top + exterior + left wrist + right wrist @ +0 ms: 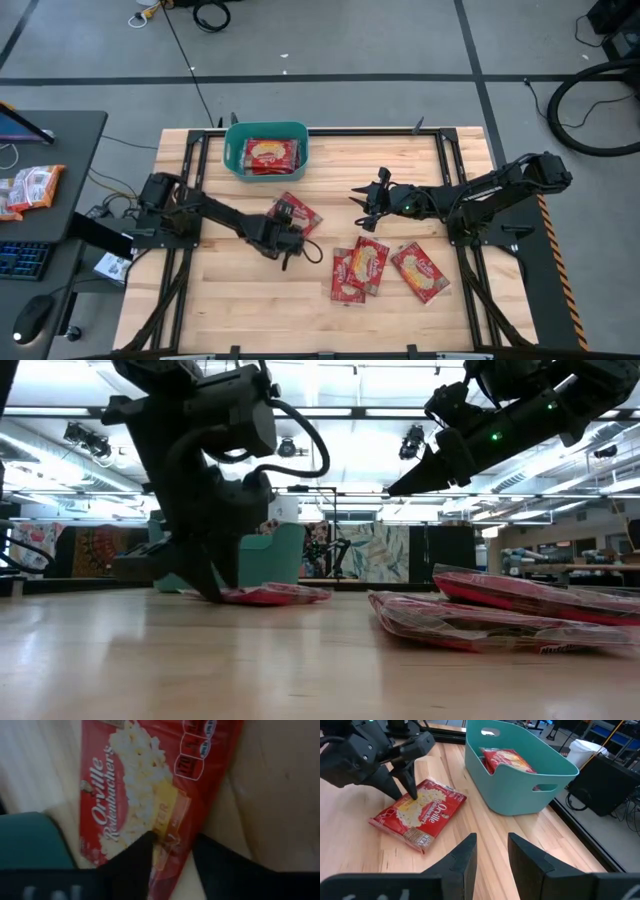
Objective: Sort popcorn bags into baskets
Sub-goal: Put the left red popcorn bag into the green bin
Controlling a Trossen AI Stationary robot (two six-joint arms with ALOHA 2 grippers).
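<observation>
On the tabletop [250,300], the teal basket [265,150] sits at the far edge with bags inside. A lone popcorn bag [298,215] lies flat just in front of it, long axis diagonal. The left gripper [285,222], far nearer, has its jaws parted astride the bag's edge. The right gripper [368,196] hovers apart, jaws open and empty; 3 bags [385,270] lie near it.

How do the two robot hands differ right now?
The left hand is down at a popcorn bag near the tub, fingertips on the bag's edge; the right hand hangs in the air, touching nothing. Both are open.
</observation>
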